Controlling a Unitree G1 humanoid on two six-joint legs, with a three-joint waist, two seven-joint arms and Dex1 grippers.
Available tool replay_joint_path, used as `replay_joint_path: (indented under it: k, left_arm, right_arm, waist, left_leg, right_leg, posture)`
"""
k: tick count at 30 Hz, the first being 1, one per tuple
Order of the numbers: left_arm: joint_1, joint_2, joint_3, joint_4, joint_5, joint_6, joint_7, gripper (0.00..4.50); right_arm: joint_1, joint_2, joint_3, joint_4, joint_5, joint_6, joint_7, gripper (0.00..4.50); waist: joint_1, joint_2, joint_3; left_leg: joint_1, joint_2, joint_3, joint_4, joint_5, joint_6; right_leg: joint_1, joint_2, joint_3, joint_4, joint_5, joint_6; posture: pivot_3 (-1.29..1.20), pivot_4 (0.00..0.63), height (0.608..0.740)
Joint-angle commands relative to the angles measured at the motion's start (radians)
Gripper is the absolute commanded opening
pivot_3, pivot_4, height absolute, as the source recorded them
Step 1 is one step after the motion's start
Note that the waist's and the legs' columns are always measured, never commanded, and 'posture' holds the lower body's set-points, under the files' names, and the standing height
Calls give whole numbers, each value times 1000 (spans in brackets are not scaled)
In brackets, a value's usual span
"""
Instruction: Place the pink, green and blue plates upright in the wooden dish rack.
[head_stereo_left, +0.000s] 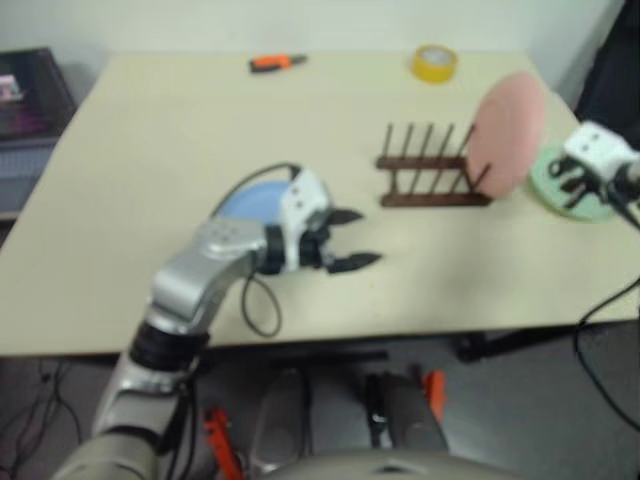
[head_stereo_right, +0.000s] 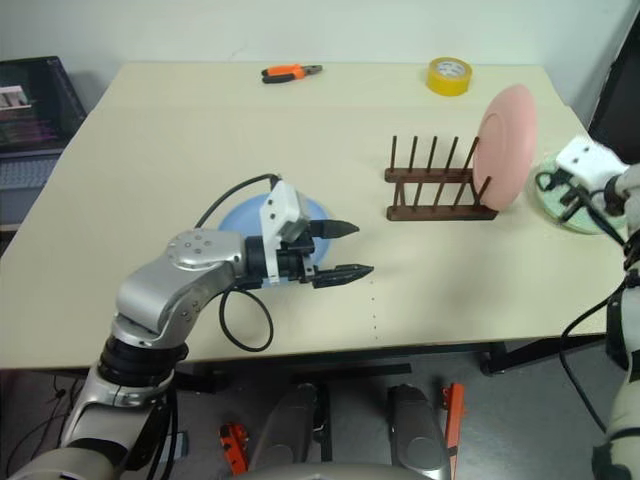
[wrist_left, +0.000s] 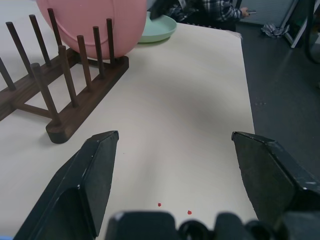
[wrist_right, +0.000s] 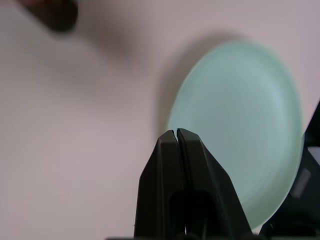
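Beside the wooden dish rack (head_stereo_right: 440, 190), where the pink plate (head_stereo_right: 505, 146) is standing, the right tool (wrist_right: 176, 134) is hovering fully closed, seemingly gripping nothing, over the green plate (wrist_right: 240, 125); it should reopen and pinch the rim. Left tool (head_stereo_right: 345, 250) is gaping empty near the blue plate (head_stereo_right: 240, 215).

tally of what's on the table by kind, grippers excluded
Plates: 3 (pink plate upright in the wooden dish rack, green plate and blue plate flat on the table)
Dish racks: 1
Tape rolls: 1 (yellow tape roll)
Hand tools: 1 (orange-handled tool)
Total: 6
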Motion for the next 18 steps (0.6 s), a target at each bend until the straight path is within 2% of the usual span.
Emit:
replay_joint_path:
  k: [1, 3, 6, 11, 17, 18]
  left_arm:
    - [-27, 0, 17, -19, -9, -18, -1, 3998]
    - [-36, -2, 15, -9, -6, -22, -4, 3998]
    - [-47, -4, 10, 4, -1, -30, -8, 3998]
    - [-66, 8, 15, 18, 0, -38, -21, 3998]
    - [-74, 3, 3, 37, 8, -56, -30, 3998]
    - [-77, -2, 1, 40, 8, -57, -29, 3998]
  right_arm:
    - [-34, -38, -9, -51, -3, -62, 30, 14]
    - [-54, -36, 10, -37, -28, -88, 25, 14]
    - [-97, -28, 55, 14, -83, -101, 16, 574]
    - [-175, -30, 163, 143, -217, -130, -34, 2304]
    - [-219, -1, 184, 236, -237, -153, 9, 4390]
    - [-222, 7, 181, 244, -234, -157, 22, 4473]
  waist:
    - [0, 0, 0]
    - [0, 0, 0]
    - [0, 0, 0]
    - [0, 0, 0]
    - [-2, 0, 0]
    - [-3, 0, 0]
  left_leg:
    - [0, 0, 0, 0, 0, 0]
    - [0, 0, 0, 0, 0, 0]
    - [0, 0, 1, 0, 0, 0]
    - [0, 0, 1, 0, 0, 0]
    - [0, 0, 2, -1, 0, 0]
    - [0, 0, 2, -1, 0, 0]
  right_leg:
    - [0, 0, 0, 0, 0, 0]
    - [0, 0, 0, -1, 0, 0]
    - [0, -1, 1, -1, 0, 0]
    - [-1, -1, 1, -1, 0, 0]
    - [-1, -1, 1, -1, 0, 0]
    - [-1, -1, 1, 0, 0, 0]
  posture:
    - [0, 150, 740]
    - [0, 150, 740]
    - [0, 150, 740]
    - [0, 150, 740]
    - [0, 150, 740]
    - [0, 150, 740]
